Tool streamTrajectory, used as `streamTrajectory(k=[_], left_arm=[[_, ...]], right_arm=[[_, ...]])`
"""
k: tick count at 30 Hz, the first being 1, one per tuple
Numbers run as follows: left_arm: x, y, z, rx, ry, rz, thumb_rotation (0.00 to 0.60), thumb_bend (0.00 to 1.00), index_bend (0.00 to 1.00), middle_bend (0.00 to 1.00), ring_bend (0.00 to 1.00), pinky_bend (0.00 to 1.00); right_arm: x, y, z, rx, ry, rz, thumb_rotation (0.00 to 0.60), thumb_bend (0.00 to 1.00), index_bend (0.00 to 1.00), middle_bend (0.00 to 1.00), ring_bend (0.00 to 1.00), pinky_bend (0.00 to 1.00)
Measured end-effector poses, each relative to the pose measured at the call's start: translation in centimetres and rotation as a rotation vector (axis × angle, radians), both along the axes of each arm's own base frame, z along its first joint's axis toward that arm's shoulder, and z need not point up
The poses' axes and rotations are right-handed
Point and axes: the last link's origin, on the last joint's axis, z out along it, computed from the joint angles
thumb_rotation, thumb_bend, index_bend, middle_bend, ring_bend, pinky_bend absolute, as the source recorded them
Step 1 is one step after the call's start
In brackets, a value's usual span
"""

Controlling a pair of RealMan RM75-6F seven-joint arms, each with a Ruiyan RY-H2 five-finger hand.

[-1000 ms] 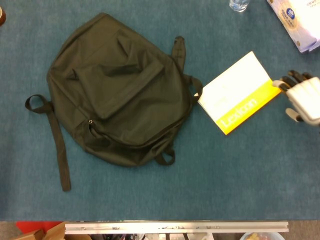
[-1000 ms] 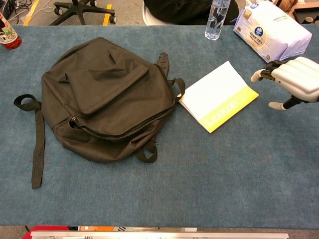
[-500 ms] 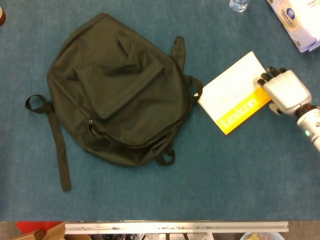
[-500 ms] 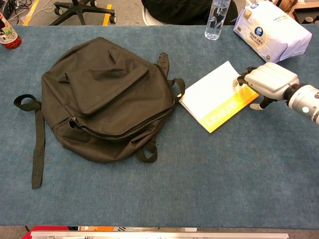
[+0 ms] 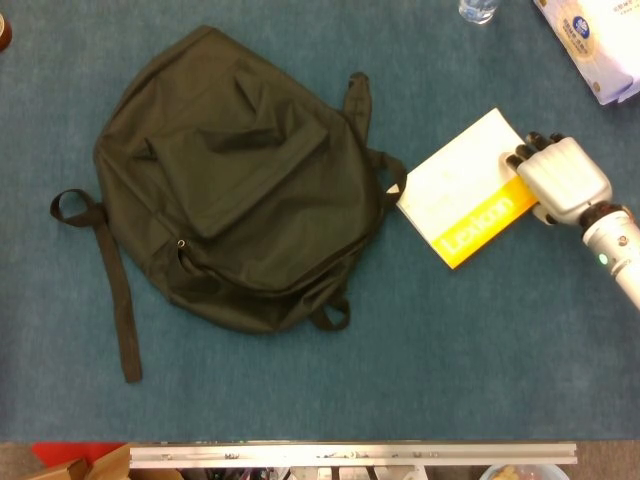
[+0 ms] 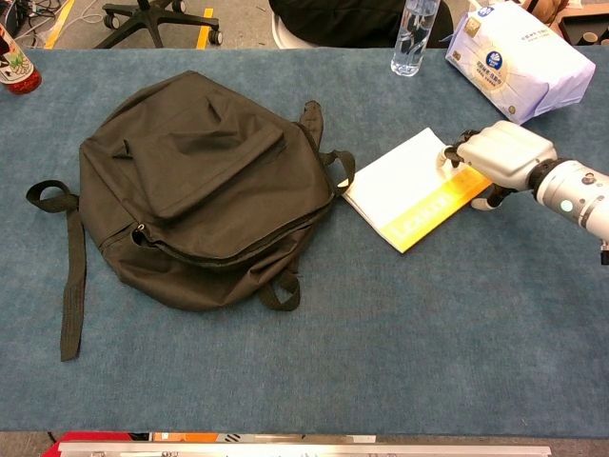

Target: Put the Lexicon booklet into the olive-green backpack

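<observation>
Right robot hand (image 5: 562, 178) is on the right end of the Lexicon booklet (image 5: 462, 192), fingertips (image 5: 522, 157) over its top face, thumb low at the edge. That booklet end looks slightly lifted in the chest view; can't tell for sure whether it's pinched or just pressed. Left robot hand isn't in either view.

Booklet lies flat on the blue bench (image 5: 330, 390), right of centre, rotated, yellow title strip toward the near edge. Its left corner sits just beside the olive-green backpack (image 5: 235, 175), near a strap (image 5: 392, 180) on the backpack's right side.

Backpack lies flat on the left half of the bench, front pocket up, long strap (image 5: 118, 300) trailing toward the near-left corner.

Far edge: water bottle (image 6: 415, 36) and a white tissue pack (image 6: 519, 59) near the far-right corner, red-label bottle (image 6: 13, 63) at the far-left corner.
</observation>
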Motion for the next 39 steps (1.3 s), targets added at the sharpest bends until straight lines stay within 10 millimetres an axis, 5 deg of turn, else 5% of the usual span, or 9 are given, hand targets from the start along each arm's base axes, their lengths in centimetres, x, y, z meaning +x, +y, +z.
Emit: streamTrajectory(k=[20, 29, 39], left_arm=[[-0.5, 0.2, 0.5, 0.015, 0.000, 0.009, 0.600, 0.25, 0.16, 0.17, 0.19, 0.20], [-0.6, 0.3, 0.6, 0.011, -0.005, 0.014, 0.600, 0.25, 0.16, 0.17, 0.19, 0.20], [-0.5, 0.8, 0.6, -0.007, -0.001, 0.002, 0.600, 0.25, 0.16, 0.17, 0.19, 0.20]], right_arm=[[2.1, -0.9, -1.0, -0.021, -0.077, 0.035, 0.600, 0.50, 0.29, 0.40, 0.27, 0.40], [3.0, -1.4, -1.4, -0.097, -0.145, 0.085, 0.600, 0.50, 0.48, 0.49, 0.31, 0.44], [3.0, -1.7, -1.8, -0.166, -0.168, 0.101, 0.600, 0.41, 0.77, 0.66, 0.50, 0.57]])
